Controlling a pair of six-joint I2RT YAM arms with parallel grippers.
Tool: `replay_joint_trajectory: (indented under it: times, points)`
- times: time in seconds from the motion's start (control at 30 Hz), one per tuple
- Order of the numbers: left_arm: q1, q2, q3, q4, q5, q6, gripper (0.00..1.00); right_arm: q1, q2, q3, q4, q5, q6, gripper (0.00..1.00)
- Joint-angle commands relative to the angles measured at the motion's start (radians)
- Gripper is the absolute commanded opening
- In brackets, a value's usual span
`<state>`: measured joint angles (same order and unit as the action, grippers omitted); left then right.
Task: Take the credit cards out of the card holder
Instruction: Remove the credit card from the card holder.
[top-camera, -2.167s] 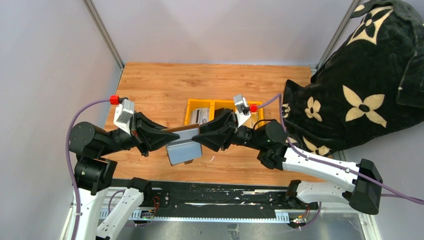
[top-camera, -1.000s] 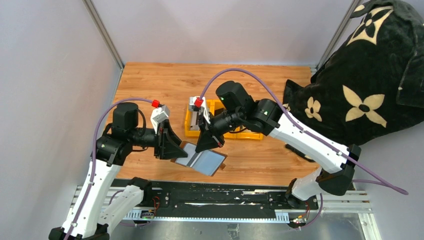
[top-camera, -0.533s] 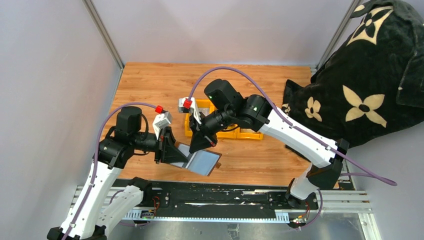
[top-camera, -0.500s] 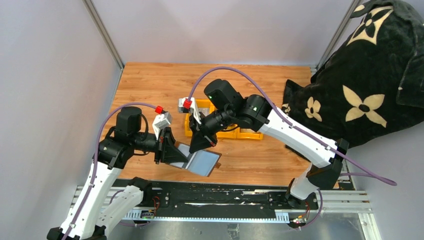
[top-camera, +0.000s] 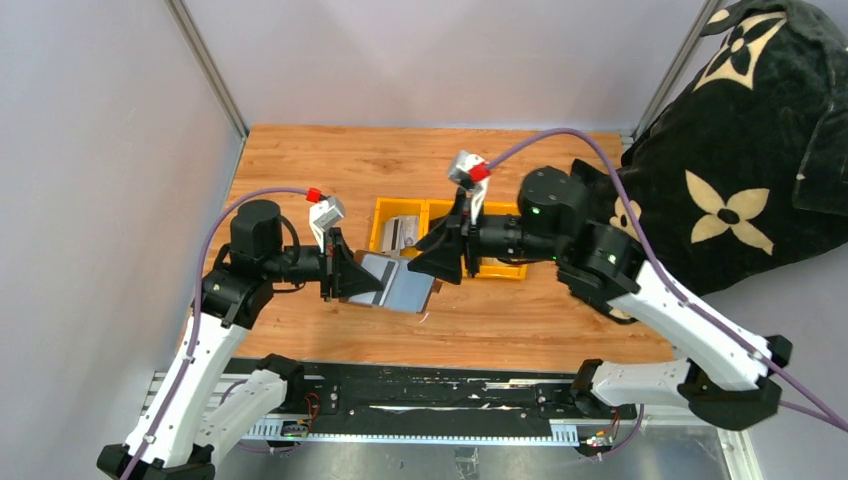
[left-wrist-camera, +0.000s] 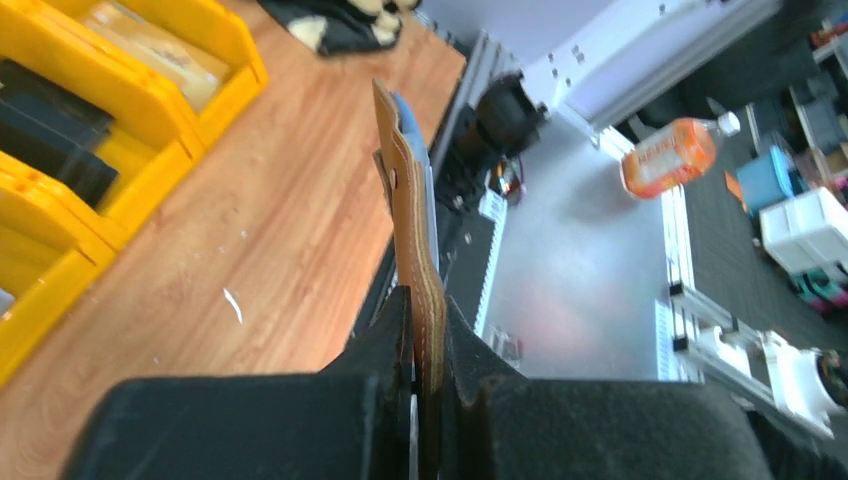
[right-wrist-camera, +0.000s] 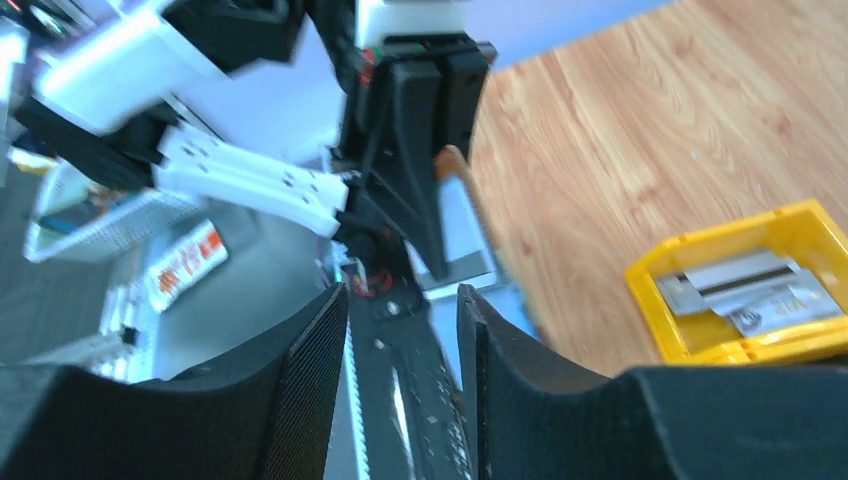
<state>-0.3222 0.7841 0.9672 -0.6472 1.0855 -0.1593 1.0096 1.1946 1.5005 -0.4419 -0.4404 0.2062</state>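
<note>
- Left gripper (left-wrist-camera: 425, 300) pinches the card holder (left-wrist-camera: 408, 200) by one edge. The holder juts beyond the fingertips, thin and probably bendy.
- Right gripper (right-wrist-camera: 400, 295), spread and empty, faces the holder's free edge just ahead. That edge, pinched flat, looks the best hold.

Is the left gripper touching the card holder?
Touching. The left wrist view shows the card holder clamped edge-on between the fingers of the left gripper, with no gap on either side.

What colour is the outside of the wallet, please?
Brown; the wallet shows it best in the left wrist view.
</note>
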Motion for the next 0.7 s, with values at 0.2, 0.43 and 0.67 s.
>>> replay_joint_trajectory:
  times: [0.2, 0.43, 0.67]
  points:
    - [0.009, -0.080, -0.044, 0.351, -0.115, -0.317, 0.00, 0.000, -0.040, -0.267, 0.407, -0.100, 0.414, 0.44]
    - [0.010, -0.110, -0.050, 0.421, -0.050, -0.407, 0.00, -0.006, 0.015, -0.256, 0.420, -0.103, 0.422, 0.42]
    - [0.009, -0.119, -0.055, 0.436, 0.059, -0.433, 0.00, -0.041, 0.022, -0.255, 0.432, -0.101, 0.449, 0.39]
